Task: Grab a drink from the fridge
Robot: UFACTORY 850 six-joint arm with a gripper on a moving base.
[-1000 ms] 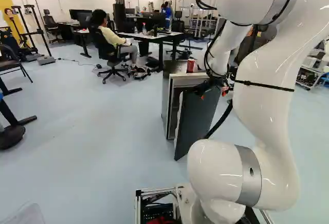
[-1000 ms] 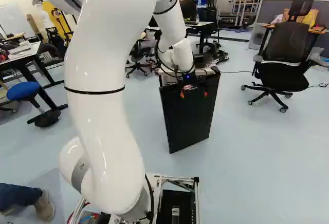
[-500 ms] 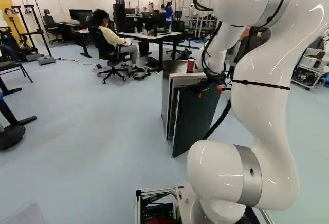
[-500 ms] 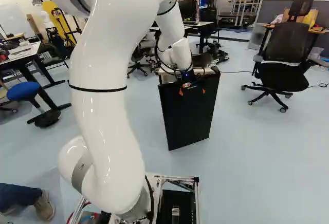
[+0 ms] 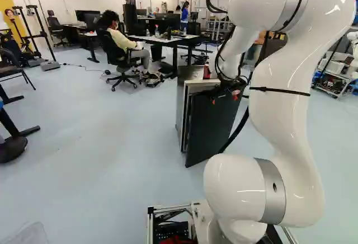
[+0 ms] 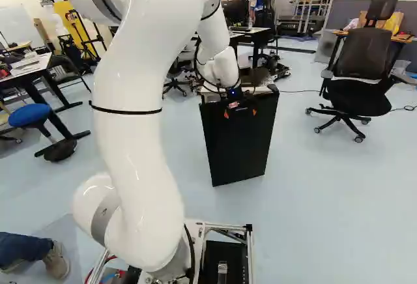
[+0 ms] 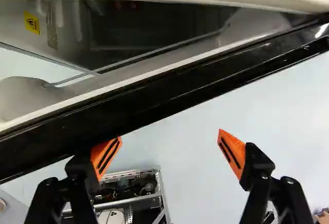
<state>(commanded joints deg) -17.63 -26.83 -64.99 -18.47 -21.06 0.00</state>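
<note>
In the left base view, my gripper [image 5: 224,97] is at the top of the dark fridge door [image 5: 212,129], on its outer side. The door stands slightly ajar from the fridge [image 5: 182,109]. A red can [image 5: 206,71] sits on the fridge top, partly behind the arm. The wrist view has the gripper [image 7: 170,135] open, nothing between its fingers; one orange pad [image 7: 105,156] lies against or very near the black door edge [image 7: 154,93], the other is clear of it. Past that edge the gap into the fridge shows a dark interior [image 7: 149,29]; no drink can be made out inside.
An office chair [image 6: 358,82] stands right of the fridge in the right base view. Desks [image 5: 168,40] are behind the fridge. A blue stool [image 6: 29,116] stands at the far left of the right base view. The base's metal frame [image 7: 131,201] shows beneath the gripper.
The door has swung a little closer to the fridge body, narrowing the gap. My arm and gripper have shifted along with it, away from the base. The gripper has stayed open; the base has not moved.
</note>
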